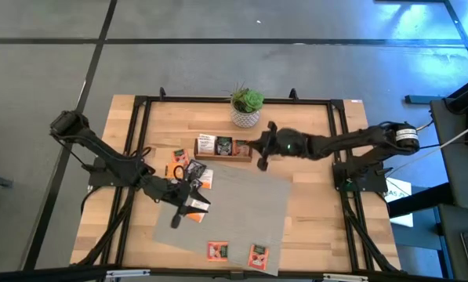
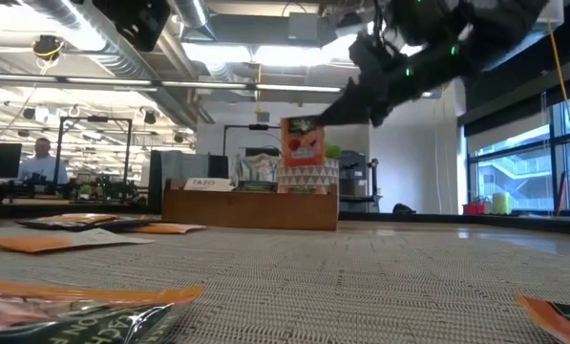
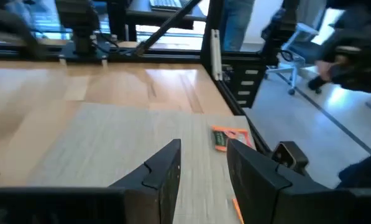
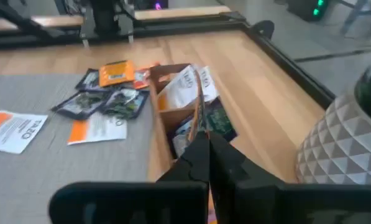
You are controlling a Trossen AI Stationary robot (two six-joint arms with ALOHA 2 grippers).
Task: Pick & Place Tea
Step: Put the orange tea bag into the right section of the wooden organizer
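Note:
My right gripper (image 2: 334,117) is shut on an orange-red tea packet (image 2: 304,141) above the right end of the long wooden tray (image 1: 222,147), which has packets standing in its compartments. A loose heap of tea packets (image 1: 190,171) lies on the grey mat (image 1: 241,204) to the left of the tray. Two more orange packets (image 1: 218,251) (image 1: 258,255) lie at the mat's near edge. My left gripper (image 3: 204,174) hovers open over the mat's left part with nothing between its fingers. Beyond it an orange packet (image 3: 230,138) lies flat by the mat's edge. My right gripper pinches the packet's upper corner (image 2: 321,122) between its two shut fingertips. The fingers slant down from the table's right side. The packet hangs upright below them, its printed face toward the near edge. It appears clear of the tray.
A small potted plant (image 1: 247,106) in a white faceted pot (image 4: 340,149) stands just behind the tray's right end, close to my right gripper. Black frame rails (image 1: 339,141) run along the table's sides. Bare mat lies between the tray and the near packets.

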